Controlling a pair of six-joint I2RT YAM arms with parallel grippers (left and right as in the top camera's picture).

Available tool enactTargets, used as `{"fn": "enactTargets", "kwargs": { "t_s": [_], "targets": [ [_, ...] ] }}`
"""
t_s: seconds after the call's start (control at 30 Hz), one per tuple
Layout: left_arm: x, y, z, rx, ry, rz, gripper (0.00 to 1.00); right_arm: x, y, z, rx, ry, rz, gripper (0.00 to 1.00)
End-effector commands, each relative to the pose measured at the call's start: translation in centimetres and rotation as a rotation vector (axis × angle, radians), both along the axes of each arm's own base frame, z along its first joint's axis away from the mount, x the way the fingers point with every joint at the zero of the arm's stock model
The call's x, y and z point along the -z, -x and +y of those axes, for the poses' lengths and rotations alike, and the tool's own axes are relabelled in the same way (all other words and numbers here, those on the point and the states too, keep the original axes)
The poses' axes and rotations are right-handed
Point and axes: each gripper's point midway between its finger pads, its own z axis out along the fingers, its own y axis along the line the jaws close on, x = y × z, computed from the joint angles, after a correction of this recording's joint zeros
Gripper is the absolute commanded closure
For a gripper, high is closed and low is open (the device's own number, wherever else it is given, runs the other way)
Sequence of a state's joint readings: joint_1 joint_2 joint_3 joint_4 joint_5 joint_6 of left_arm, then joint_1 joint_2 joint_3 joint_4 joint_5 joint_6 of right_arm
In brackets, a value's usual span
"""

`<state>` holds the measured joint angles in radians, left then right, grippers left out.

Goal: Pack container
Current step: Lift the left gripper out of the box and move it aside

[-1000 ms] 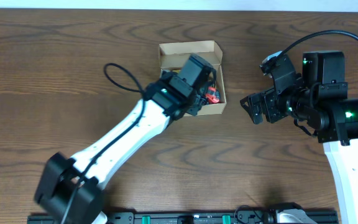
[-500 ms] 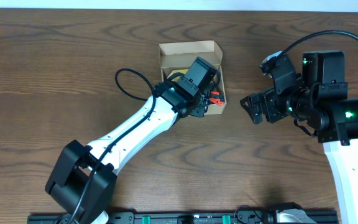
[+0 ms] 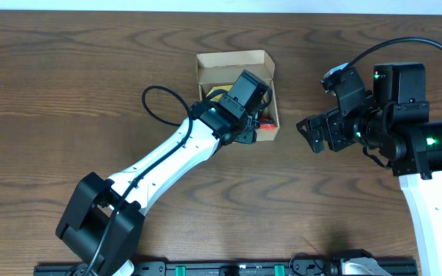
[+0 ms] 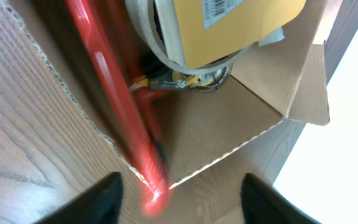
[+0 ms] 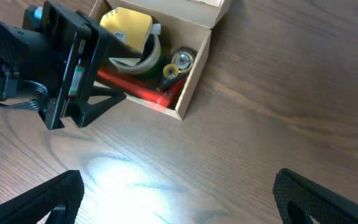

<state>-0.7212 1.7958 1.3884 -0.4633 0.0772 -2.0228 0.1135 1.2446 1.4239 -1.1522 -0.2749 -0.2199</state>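
Overhead and wrist views of a dark wood bench (image 3: 67, 77) with two robot arms. Every place here is given from the container.

Your left arm (image 3: 167, 157), white with black joints, runs from below and left of the container up to it. Its wrist hangs over the container's middle and lower left part.

The left pincer (image 4: 182, 199) is over the container's near edge. Its two black fingertips (image 4: 107, 199) stand apart with nothing clamped. The end of a red-handled tool (image 4: 114, 93) lies between them, nearer one finger and apparently touching neither. That end is blurred, so you cannot tell what kind of tool it is.

The container (image 3: 232, 67) is a small tan cardboard box, above the middle of the bench. Its lid flap is folded back on the far side, so it is open. The red-handled tool lies inside, along the near wall. A roll of tape (image 5: 146, 57) is beside the tool, deeper in. A yellow pack (image 4: 229, 25) with a barcode label rests on the roll. A small round yellow and metal item (image 5: 182, 60) sits in the container's right part, just beside the roll.

Your right arm (image 3: 428, 153) is well to the right of the container. The right pincer (image 5: 185, 196) points toward the container and is spread wide. It holds nothing and touches nothing.
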Motion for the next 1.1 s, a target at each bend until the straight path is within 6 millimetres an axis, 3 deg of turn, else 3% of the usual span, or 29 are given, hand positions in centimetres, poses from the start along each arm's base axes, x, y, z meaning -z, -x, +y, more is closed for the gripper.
{"fn": "enactTargets", "kwargs": {
  "t_s": [0.0, 0.17, 0.33, 0.53, 0.6, 0.7, 0.9, 1.03, 1.07],
  "targets": [
    [0.0, -0.7, 0.0, -0.042, 0.002, -0.006, 0.27, -0.3, 0.1, 0.1, -0.015, -0.002, -0.012, 0.01],
    [-1.0, -1.9, -0.7, 0.026, 0.001, -0.098, 0.21, -0.3, 0.1, 0.1, -0.015, -0.002, -0.012, 0.01],
    [-4.0, -3.9, -2.0, 0.229, -0.045, -0.337, 0.06, -0.3, 0.1, 0.1, -0.015, -0.002, -0.011, 0.01],
    [-7.3, -4.6, -0.6, 0.356, -0.133, -0.497, 0.09, -0.3, 0.1, 0.1, -0.015, -0.002, -0.012, 0.01],
    [-8.6, -5.1, 0.7, 0.404, -0.195, -0.559, 0.11, -0.3, 0.1, 0.1, -0.015, -0.002, -0.011, 0.01],
    [-9.5, -5.8, 3.5, 0.411, -0.288, -0.589, 0.22, -0.3, 0.1, 0.1, -0.015, -0.002, -0.012, 0.01],
    [-10.7, -6.8, 9.6, 0.403, -0.392, -0.58, 0.22, -0.3, 0.1, 0.1, -0.015, -0.002, -0.011, 0.01],
    [-12.0, -7.7, 12.9, 0.553, -0.582, -0.674, 0.2, -0.3, 0.1, 0.1, -0.015, -0.002, -0.011, 0.01],
    [-12.1, -8.0, 13.6, 0.599, -0.636, -0.694, 0.25, -0.3, 0.1, 0.1, -0.015, -0.002, -0.012, 0.01]
  ]
}}
